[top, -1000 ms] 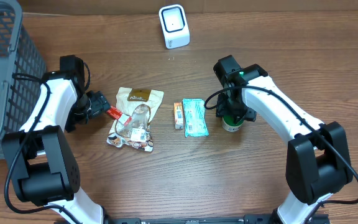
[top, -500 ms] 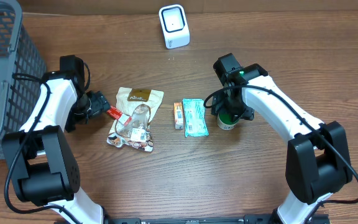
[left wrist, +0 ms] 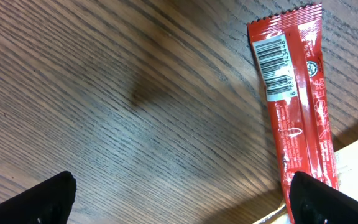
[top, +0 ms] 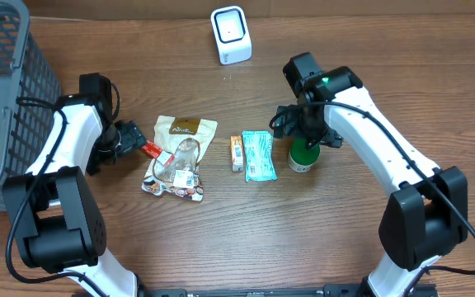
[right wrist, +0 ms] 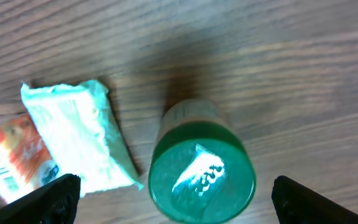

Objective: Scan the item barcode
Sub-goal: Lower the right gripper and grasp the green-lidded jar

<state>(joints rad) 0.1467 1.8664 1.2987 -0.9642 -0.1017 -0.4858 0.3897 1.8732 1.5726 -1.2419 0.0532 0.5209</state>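
Observation:
A green-lidded container (top: 303,156) stands upright on the table, right of the packets. My right gripper (top: 303,125) hovers just above it, open; in the right wrist view the green lid (right wrist: 202,168) lies between the wide-spread fingers (right wrist: 48,198), untouched. My left gripper (top: 130,139) is open low over the wood, with a red stick packet (left wrist: 294,106) beside its right finger (left wrist: 325,200). That packet's barcode faces up. The white scanner (top: 231,35) stands at the back centre.
A grey mesh basket (top: 7,91) fills the far left. A beige snack pouch (top: 186,129) and the red stick packet lie left of centre. A small orange box (top: 237,153) and a mint-green packet (top: 259,155) sit beside the container.
My right gripper has opened off the green container and lifted slightly toward the back, leaving it standing on the table. The left arm has not moved.

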